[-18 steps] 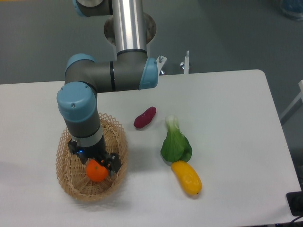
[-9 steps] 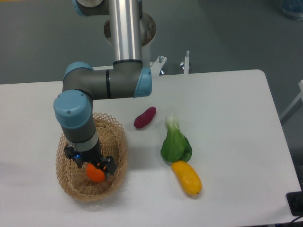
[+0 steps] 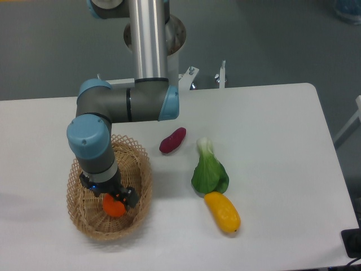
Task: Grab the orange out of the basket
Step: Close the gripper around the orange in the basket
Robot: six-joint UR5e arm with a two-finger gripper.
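The gripper (image 3: 111, 199) is down inside the basket (image 3: 141, 180), its black fingers set on either side of the orange (image 3: 114, 207). They look to be closed against the fruit, though the wrist above hides much of the contact. The orange sits low in the basket's well, directly under the gripper, partly covered by it. The woven wall of the basket rings the gripper on all sides. Off to the gripper's right on the white table (image 3: 271, 141) lie a purple sweet potato (image 3: 172, 140), a green bok choy (image 3: 209, 169) and, nearest the front edge, a yellow mango-like fruit (image 3: 222, 212).
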